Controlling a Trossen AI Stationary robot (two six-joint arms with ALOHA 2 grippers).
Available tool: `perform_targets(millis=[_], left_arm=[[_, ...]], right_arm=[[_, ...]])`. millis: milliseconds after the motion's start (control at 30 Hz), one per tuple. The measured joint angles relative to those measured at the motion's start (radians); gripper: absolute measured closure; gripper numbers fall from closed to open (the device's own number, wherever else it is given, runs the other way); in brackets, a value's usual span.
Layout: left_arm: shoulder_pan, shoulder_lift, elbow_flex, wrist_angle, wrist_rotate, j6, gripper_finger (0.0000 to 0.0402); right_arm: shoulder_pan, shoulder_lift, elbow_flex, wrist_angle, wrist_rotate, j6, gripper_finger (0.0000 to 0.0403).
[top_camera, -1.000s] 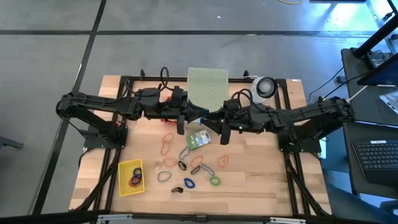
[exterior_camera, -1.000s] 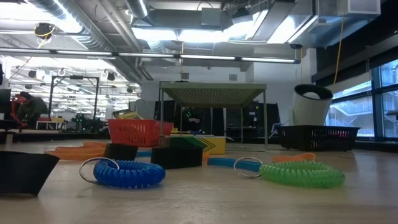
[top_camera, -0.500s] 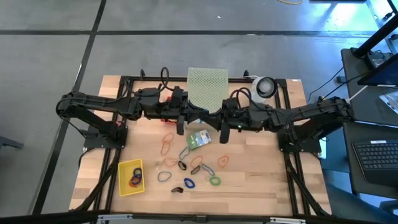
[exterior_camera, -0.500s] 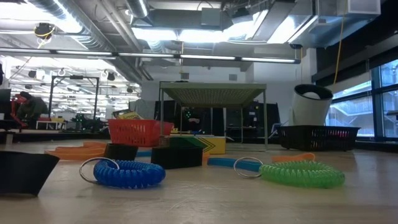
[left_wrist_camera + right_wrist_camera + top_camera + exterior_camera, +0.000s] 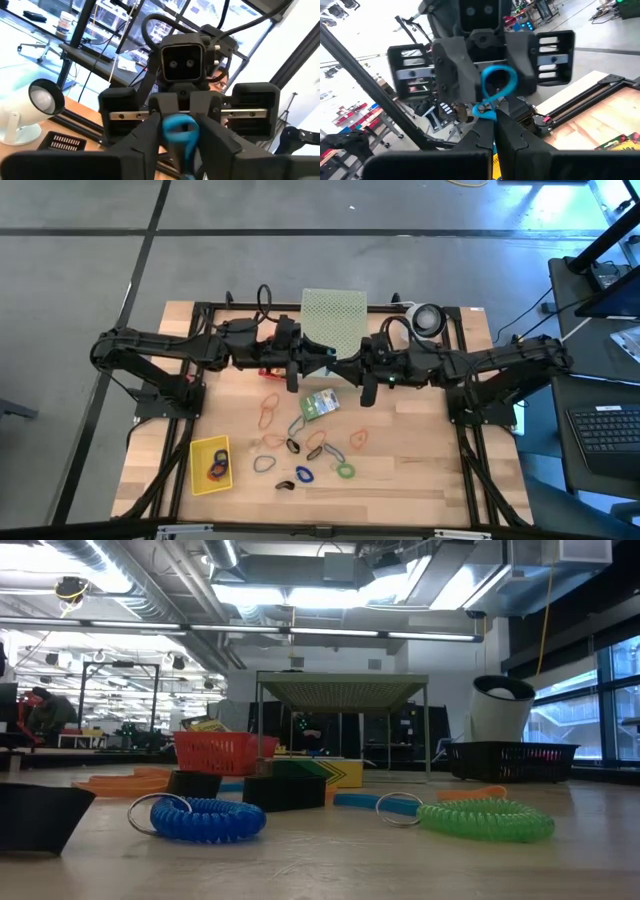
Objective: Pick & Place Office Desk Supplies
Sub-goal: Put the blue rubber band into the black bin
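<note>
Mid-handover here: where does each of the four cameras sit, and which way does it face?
High view: above the table, looking straight down; both arms meet mid-table, left gripper facing right gripper.
Low view: at table-top height, looking level past the blue coil into the room; no arm shows.
Left wrist view: on the left arm, facing the right gripper, which pinches the blue band.
Right wrist view: on the right arm, facing the open left gripper.
Shared: both wrist views show the blue band.

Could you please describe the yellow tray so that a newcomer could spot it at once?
Look at the wooden table from above, toward its front left corner. The yellow tray lies there, left of the scattered rubber-band loops; it is an oblong container, with a few bands inside.
</note>
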State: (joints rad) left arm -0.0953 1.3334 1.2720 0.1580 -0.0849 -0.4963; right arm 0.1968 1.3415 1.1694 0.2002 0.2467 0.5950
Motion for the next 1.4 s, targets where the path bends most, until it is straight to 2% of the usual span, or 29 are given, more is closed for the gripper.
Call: perform_targets(millis=[133,300,467,533,667,833,1033,1167,1400], left_arm=[[0.020,0.000,0.000,0.004,0.030,-0.021,0.0242],[0.043,0.000,0.000,0.023,0.107,-0.040,0.0214],[0.079,-0.020,0.002,0.017,0.206,-0.065,0.0211],[0.092,-0.041,0.002,-0.025,0.239,-0.065,0.0213],[0.097,-0.090,0.002,-0.170,0.242,-0.028,0.0222],[0.074,-0.135,0.002,-0.418,0.204,0.002,0.0232],[0.022,-0.127,0.000,-0.587,0.064,0.069,0.0238],[0.013,-0.117,0.000,-0.662,0.028,0.073,0.0240],[-0.021,-0.114,-0.033,-0.691,-0.016,0.053,0.0240]], right_arm=[[-0.010,-0.014,0.000,-0.034,-0.018,0.002,0.0402],[-0.012,-0.018,0.000,-0.053,-0.030,0.025,0.0402],[-0.019,-0.054,0.000,-0.125,-0.022,0.025,0.0402],[-0.026,-0.087,0.000,-0.194,-0.001,0.024,0.0402],[-0.058,-0.182,0.000,-0.418,0.015,0.046,0.0403],[-0.100,-0.297,0.000,-0.798,-0.002,0.121,0.0403],[-0.152,-0.314,-0.002,-1.162,-0.089,0.153,0.0403],[-0.211,-0.307,-0.053,-1.224,-0.114,0.127,0.0403],[-0.334,-0.307,-0.251,-1.152,-0.228,0.090,0.0403]])
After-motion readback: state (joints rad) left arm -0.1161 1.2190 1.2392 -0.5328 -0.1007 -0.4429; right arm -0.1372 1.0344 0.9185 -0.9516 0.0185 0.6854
